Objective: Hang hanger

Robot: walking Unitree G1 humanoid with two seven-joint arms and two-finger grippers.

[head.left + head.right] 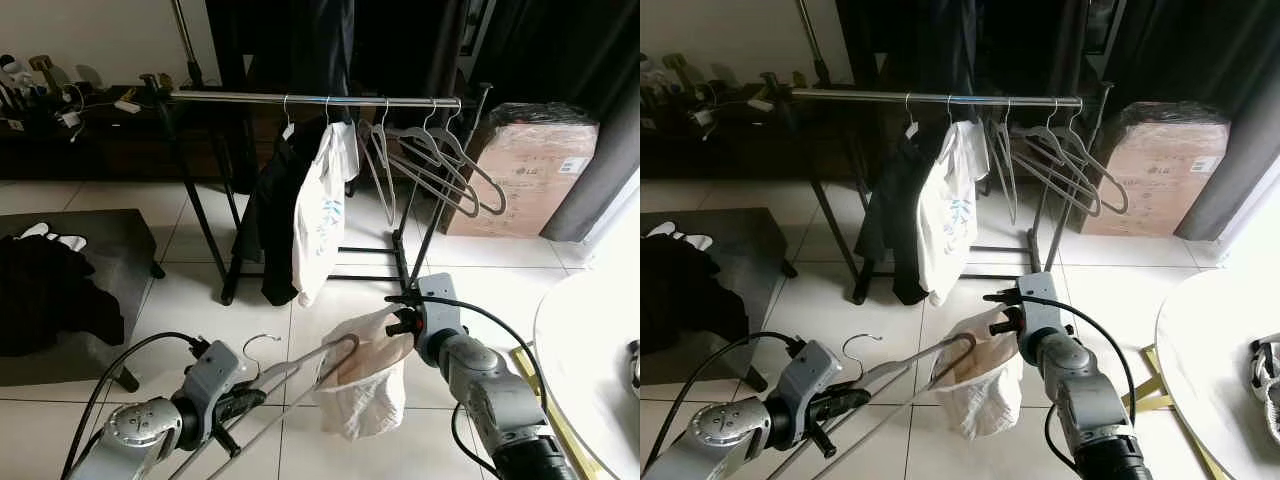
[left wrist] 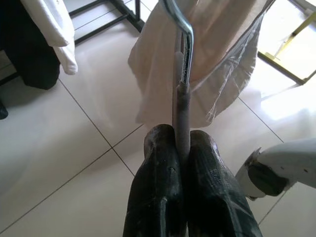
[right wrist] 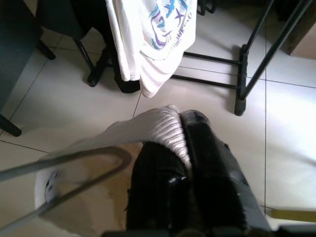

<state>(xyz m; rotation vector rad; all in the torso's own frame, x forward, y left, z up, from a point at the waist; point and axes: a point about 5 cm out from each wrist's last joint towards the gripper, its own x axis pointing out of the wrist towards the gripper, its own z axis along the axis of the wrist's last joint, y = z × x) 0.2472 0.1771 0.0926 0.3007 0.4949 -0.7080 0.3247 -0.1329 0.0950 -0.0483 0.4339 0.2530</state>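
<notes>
Hanger (image 1: 300,372) sits clamped in my left gripper (image 2: 181,148); my right gripper (image 3: 182,129) pinches the cream garment (image 1: 365,385) with the hanger's far end at its opening.

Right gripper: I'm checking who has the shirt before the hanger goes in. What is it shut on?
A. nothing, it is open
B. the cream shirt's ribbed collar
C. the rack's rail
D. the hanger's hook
B: the right gripper pinches the cream shirt at its ribbed collar, while the left gripper holds the hanger.
</notes>
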